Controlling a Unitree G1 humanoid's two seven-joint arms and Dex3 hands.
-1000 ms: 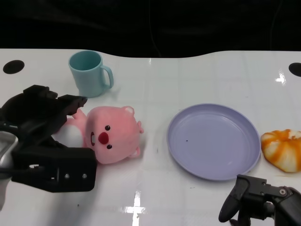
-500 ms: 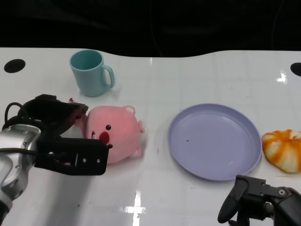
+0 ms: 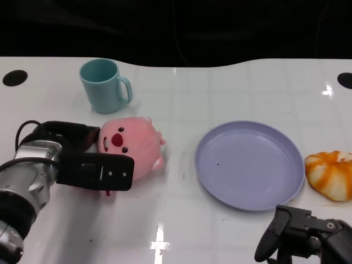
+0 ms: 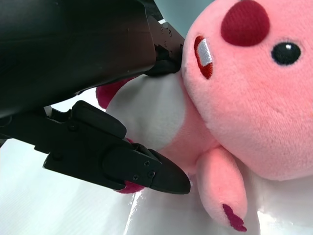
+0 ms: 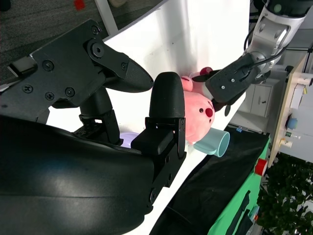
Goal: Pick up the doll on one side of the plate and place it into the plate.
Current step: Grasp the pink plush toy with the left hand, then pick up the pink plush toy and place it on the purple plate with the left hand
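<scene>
1. The left hand (image 3: 91, 165) is open around the pink doll (image 3: 132, 146) on the white worktop (image 3: 220, 93), with black fingers (image 4: 127, 164) at the doll's white belly and another part of the hand reaching over it beside the mouth.
2. The doll is lying to the left of the purple plate (image 3: 250, 165), apart from it, with its face and red nose turned up toward the head camera and tilted to the left.
3. One pink paw (image 4: 222, 188) is hanging free past the fingers in the left wrist view.
4. The teal mug (image 3: 104, 85) is standing upright behind the doll, near it, with its handle pointing right.
5. The plate is sitting flat with nothing in it, and an orange-and-white plush (image 3: 330, 173) is lying just beside its right rim.
6. The right hand (image 3: 300, 239) is hovering low at the near edge, in front of the plate, holding nothing; its fingers (image 5: 166, 107) are closed in the right wrist view.
</scene>
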